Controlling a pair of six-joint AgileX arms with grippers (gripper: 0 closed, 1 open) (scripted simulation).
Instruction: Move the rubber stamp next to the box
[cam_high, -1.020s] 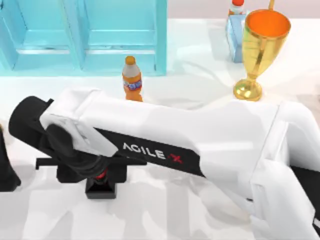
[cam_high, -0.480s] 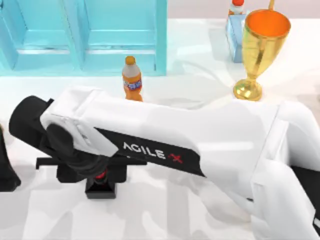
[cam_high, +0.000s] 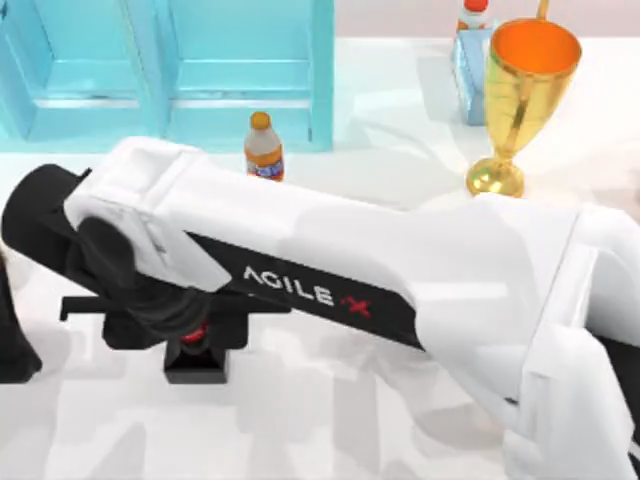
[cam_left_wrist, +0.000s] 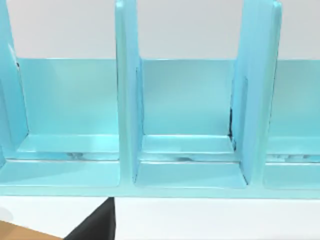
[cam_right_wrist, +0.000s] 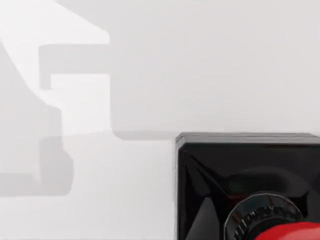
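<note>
The rubber stamp (cam_high: 196, 366) has a glossy black square base and a red ball knob. It is at the table's front left in the top view. My right arm reaches across the table from the right. Its gripper (cam_high: 196, 340) comes down over the red knob and is shut on it. The right wrist view looks straight down on the stamp (cam_right_wrist: 215, 170), its black base and red knob close up over white table. A tan corner (cam_left_wrist: 12, 234) shows in the left wrist view; I cannot tell whether it is the box. My left arm (cam_high: 10, 340) is parked at the left edge.
A teal shelf unit (cam_high: 170, 70) stands along the back left and fills the left wrist view. An orange soda bottle (cam_high: 263, 148) stands in front of it. A gold goblet (cam_high: 520, 90) and a pale blue carton (cam_high: 468, 60) are at the back right.
My right gripper has shifted left and slightly toward the back, and the stamp has moved along with it. The orange bottle is now more hidden behind the arm.
</note>
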